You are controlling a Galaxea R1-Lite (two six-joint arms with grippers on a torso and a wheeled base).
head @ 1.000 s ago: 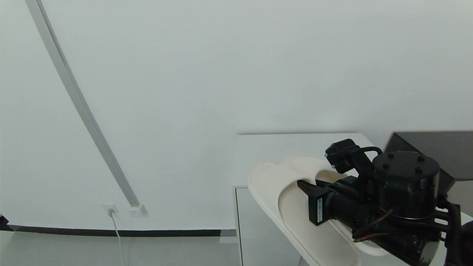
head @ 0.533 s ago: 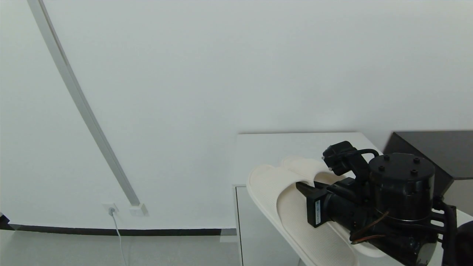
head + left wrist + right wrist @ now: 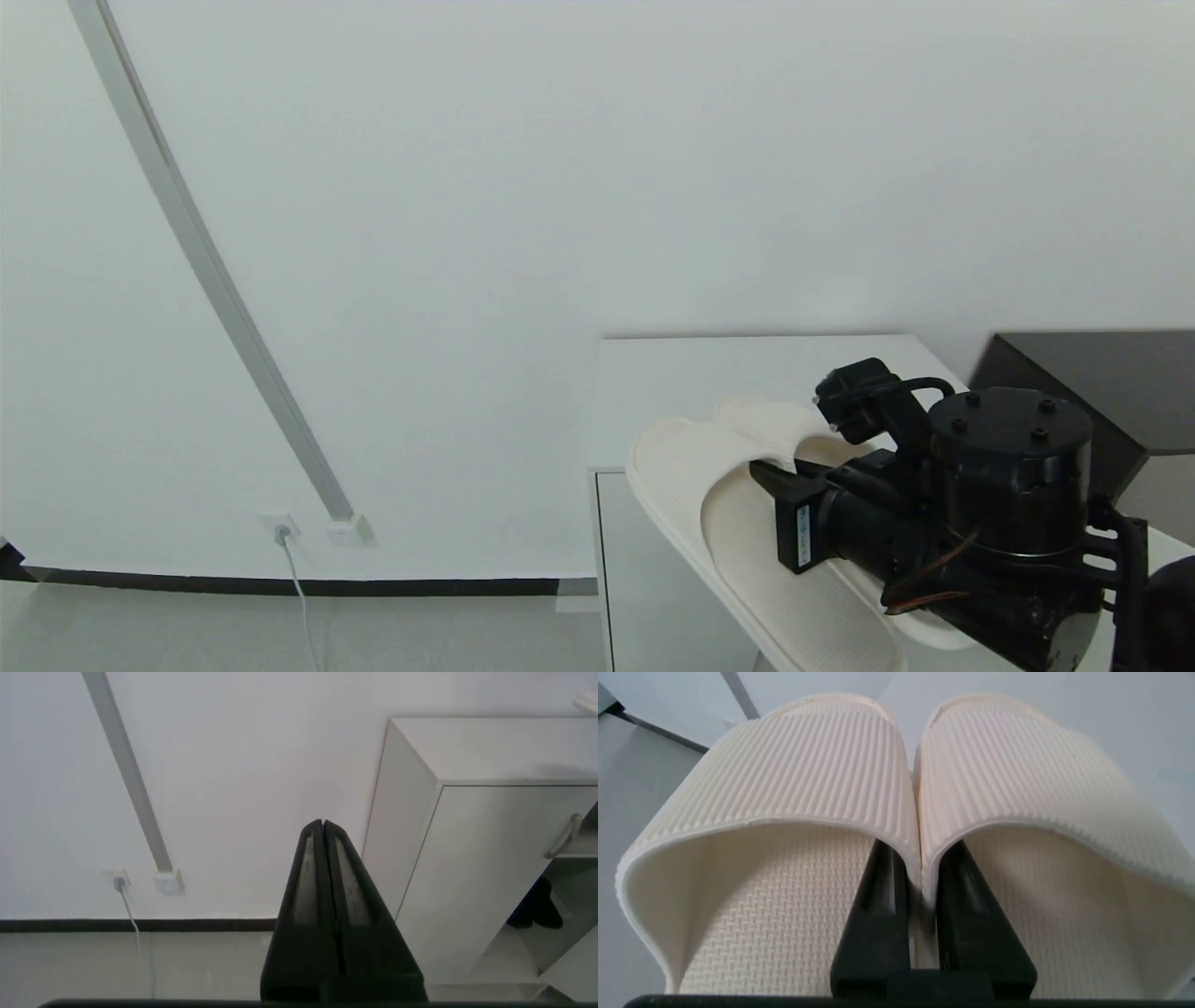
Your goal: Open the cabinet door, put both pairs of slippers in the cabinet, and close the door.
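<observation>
Cream slippers (image 3: 681, 457) held as a pair in the right pincer (image 3: 920, 863), up by the white cabinet (image 3: 709, 364).

The right pincer has one finger inside each slipper, closed tight on the two inner walls pressed together. The slippers sit side by side and tilted, and in the head view they overlap the cabinet's top front edge. The left pincer (image 3: 322, 831) is fully closed with nothing in it. It points at the wall beside the cabinet, whose door handle (image 3: 563, 836) borders an opening with shelves.
</observation>
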